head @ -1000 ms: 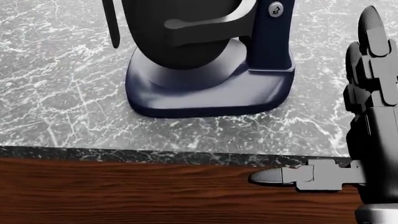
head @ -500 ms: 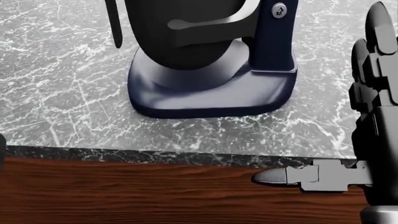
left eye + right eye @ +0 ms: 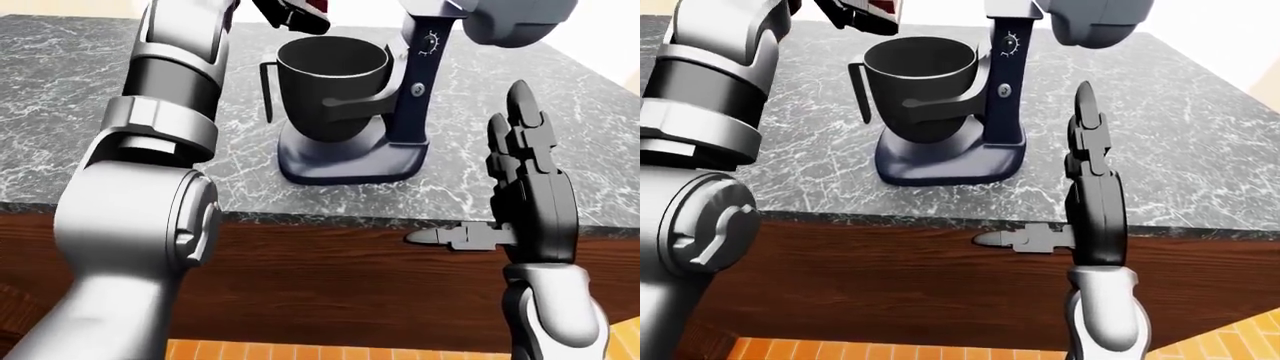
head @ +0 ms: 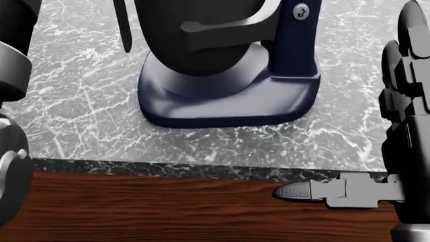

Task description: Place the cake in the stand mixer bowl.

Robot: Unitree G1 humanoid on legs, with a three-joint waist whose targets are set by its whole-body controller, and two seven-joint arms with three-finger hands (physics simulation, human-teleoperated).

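Left-eye view: the dark, smooth stand mixer bowl (image 3: pixel 332 86) sits upright at top centre, mouth up, on the navy mixer base (image 3: pixel 352 161) over a veined marble counter (image 3: pixel 70 142). The left hand (image 3: pixel 292 13) holds the red-and-white cake (image 3: pixel 316 6) just above the rim; the grip is cropped.

Head view: the right hand (image 4: pixel 396 146) is spread flat, thumb pointing left.

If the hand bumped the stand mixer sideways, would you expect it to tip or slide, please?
Probably neither easily: the stand mixer sits on a broad flat base, so tipping seems unlikely. Its raised head makes it somewhat top-heavy, though. On the polished-looking counter it might slide.
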